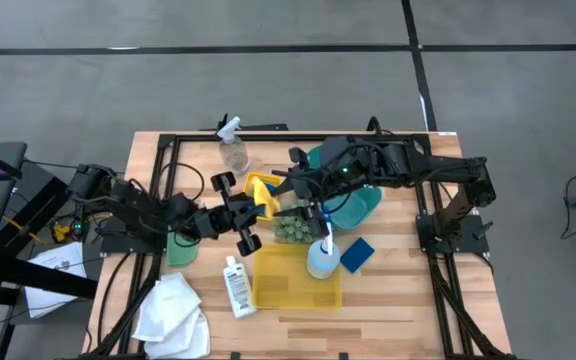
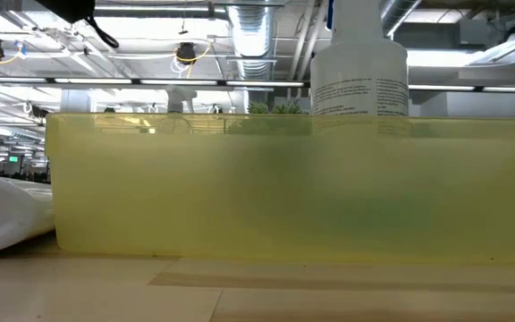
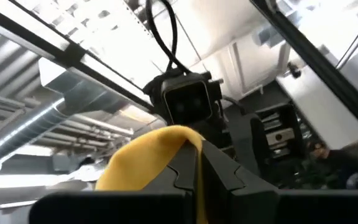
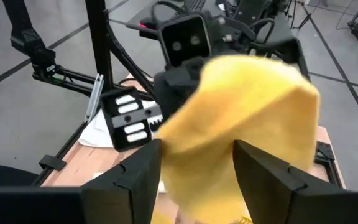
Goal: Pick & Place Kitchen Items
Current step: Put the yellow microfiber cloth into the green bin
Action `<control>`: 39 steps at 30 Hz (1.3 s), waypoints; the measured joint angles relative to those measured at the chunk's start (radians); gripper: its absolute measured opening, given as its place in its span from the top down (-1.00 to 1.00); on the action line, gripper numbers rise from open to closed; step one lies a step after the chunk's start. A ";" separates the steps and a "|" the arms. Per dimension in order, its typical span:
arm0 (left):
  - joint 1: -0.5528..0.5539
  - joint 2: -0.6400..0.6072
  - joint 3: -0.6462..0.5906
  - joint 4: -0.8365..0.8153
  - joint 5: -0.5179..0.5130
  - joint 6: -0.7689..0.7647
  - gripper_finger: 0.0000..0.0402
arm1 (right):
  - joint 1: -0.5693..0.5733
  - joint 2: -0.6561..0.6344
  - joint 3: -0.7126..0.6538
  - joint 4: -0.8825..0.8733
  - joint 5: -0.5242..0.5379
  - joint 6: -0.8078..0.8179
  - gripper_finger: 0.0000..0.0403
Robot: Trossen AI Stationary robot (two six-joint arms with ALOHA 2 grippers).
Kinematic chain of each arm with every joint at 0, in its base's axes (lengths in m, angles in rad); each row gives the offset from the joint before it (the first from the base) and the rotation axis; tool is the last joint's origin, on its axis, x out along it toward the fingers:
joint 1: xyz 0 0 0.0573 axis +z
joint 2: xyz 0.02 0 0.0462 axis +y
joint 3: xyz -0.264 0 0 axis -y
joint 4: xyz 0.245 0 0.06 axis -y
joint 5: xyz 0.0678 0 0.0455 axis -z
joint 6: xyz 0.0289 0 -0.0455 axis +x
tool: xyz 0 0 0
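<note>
yellow cloth (image 1: 261,190) between both grippers | left gripper (image 1: 258,209) closed on it | right gripper (image 1: 286,192) half-open around the other end

My table (image 1: 398,310) is pale wood, its planks matt and visibly grained. The yellow cloth (image 4: 247,118) between my fingers looks soft and matt, a little fuzzy at its folds. My right gripper (image 4: 197,168) fingers are dark, matt plastic with smooth faces. The yellow bin (image 2: 293,188) is translucent plastic, smooth with a dull sheen. The white spray bottle (image 2: 359,82) behind it is smooth plastic with a printed paper label. The white cloths (image 1: 173,310) look soft and crumpled. The blue sponge (image 1: 357,254) looks matt and porous.
</note>
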 joint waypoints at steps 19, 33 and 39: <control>0.044 -0.001 0.015 -0.004 0.144 -0.156 0.99 | 0.000 0.000 0.000 0.071 0.000 0.000 -0.04; 0.044 -0.001 0.015 -0.025 0.146 -0.181 0.99 | 0.000 0.000 0.000 0.054 0.000 -0.011 0.86; 0.044 -0.001 0.016 -0.045 0.146 -0.183 0.99 | 0.007 0.000 0.000 0.050 0.007 -0.020 0.94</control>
